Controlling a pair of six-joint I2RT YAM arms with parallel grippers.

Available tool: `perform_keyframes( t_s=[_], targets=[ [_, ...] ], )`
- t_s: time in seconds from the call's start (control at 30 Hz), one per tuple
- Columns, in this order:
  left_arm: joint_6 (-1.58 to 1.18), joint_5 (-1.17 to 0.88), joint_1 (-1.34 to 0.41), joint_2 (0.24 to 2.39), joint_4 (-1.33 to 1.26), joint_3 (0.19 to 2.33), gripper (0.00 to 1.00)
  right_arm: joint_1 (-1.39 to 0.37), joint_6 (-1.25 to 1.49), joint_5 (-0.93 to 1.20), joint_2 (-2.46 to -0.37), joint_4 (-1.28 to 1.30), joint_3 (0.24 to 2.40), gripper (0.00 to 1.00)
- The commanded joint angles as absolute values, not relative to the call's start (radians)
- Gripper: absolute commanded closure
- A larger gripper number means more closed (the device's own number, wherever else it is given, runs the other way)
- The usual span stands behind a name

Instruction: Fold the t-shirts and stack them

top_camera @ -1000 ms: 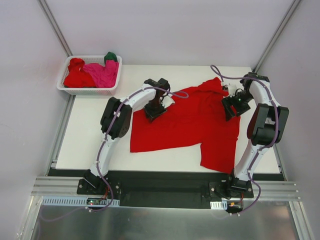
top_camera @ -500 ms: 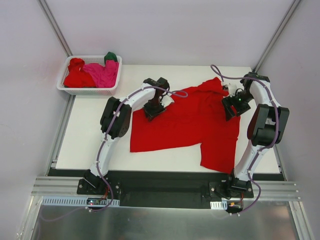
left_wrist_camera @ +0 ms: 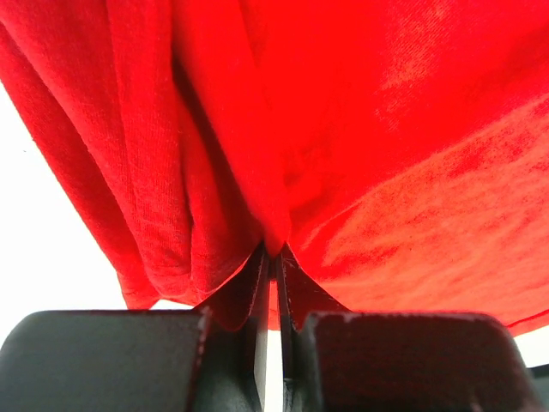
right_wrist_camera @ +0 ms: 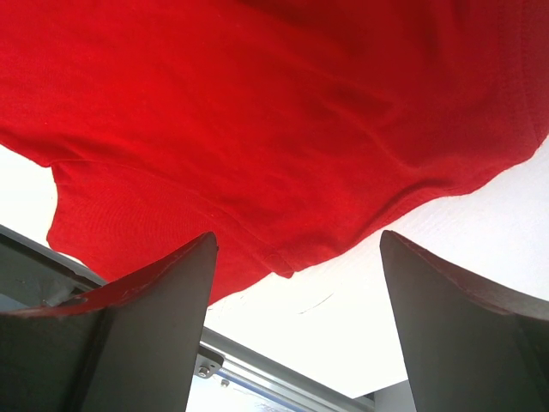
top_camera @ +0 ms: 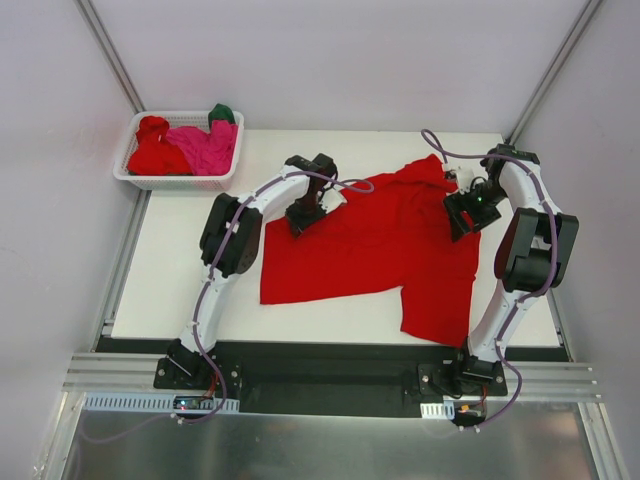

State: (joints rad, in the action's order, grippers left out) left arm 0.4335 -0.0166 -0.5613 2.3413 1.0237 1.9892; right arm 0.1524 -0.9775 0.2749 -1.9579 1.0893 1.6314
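Top view: the shirt lies spread on the desk between my arms, left jaws at its far-left edge, right jaws over its shoulder by the collar. Left wrist: left jaws pinched tight on only a thin fold, which could slip out if I pull. Right wrist: right jaws gaping wide, holding nothing, so lifting now would probably drag and bunch it.
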Motion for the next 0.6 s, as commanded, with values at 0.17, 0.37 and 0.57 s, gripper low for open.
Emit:
perform_keyframes(
  t_s=[0.17, 0.37, 0.57],
  targets=[
    [0.446, 0.023, -0.572, 2.292, 1.052, 2.036, 1.0, 0.147, -0.988, 0.299, -1.902, 1.112, 1.631, 0.2],
    [0.482, 0.06, -0.592, 2.212, 1.055, 2.092, 1.0, 0.147, -0.985, 0.304, -1.907, 1.115, 1.632, 0.2],
    [0.546, 0.143, -0.591, 2.168, 1.048, 2.143, 1.0, 0.146, -0.98, 0.307, -1.91, 1.111, 1.632, 0.2]
  ],
)
